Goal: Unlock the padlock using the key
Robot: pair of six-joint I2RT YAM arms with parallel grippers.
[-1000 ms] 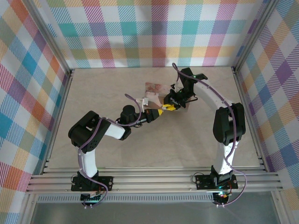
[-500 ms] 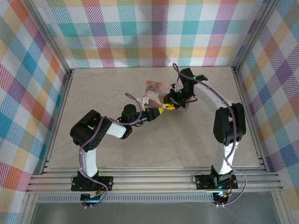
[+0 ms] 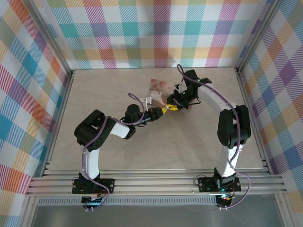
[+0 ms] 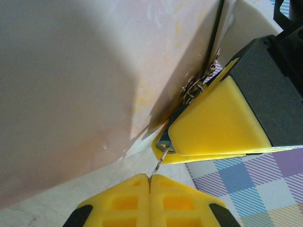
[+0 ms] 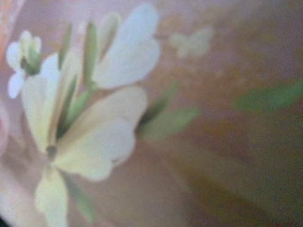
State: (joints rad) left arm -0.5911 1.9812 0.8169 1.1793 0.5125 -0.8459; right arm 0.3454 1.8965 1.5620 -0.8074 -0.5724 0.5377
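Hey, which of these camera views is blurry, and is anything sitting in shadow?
Right wrist: soft throughout, the box too close to focus, its flower print a blur. Left wrist: key and padlock fairly sharp, the box face beside them in dim shadow. Top external: sharp, evenly lit, faint shadows under the arms.

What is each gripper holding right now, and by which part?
The left gripper pinches the key by its head end, blade reaching the padlock keyhole. The right gripper clamps the padlock by its body.

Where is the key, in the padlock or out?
In, apparently: the key, pinched by the left gripper, reaches into the keyhole of the padlock.
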